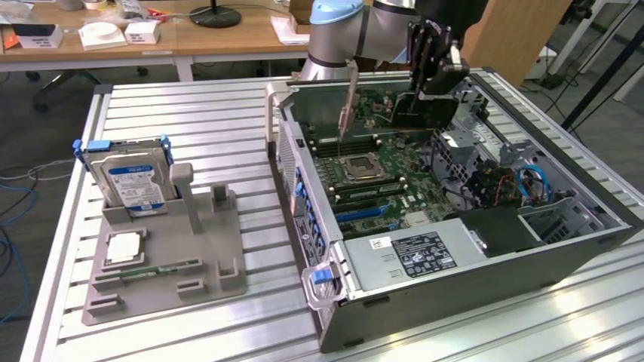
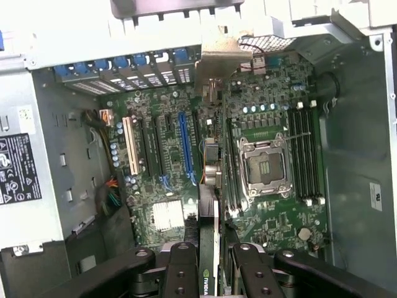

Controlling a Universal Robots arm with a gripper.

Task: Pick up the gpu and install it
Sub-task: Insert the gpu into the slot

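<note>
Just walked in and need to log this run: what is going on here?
A robot arm's gripper holds the gpu on edge, its fingers closed on it, hanging over the motherboard inside the open computer case. The card is not seated in a slot yet. On the table beside the case, a grey holder keeps a hard drive upright.

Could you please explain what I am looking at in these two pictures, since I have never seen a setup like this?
This is a robot arm working over an open computer case lying on a slatted metal table. One picture comes from a camera beside the table, the other from a camera on the arm's wrist, looking down at the motherboard. The hand grips the gpu, an edge-on card, above the board. On a grey stand are a blue-labelled hard drive, a processor chip and a RAM stick.
</note>
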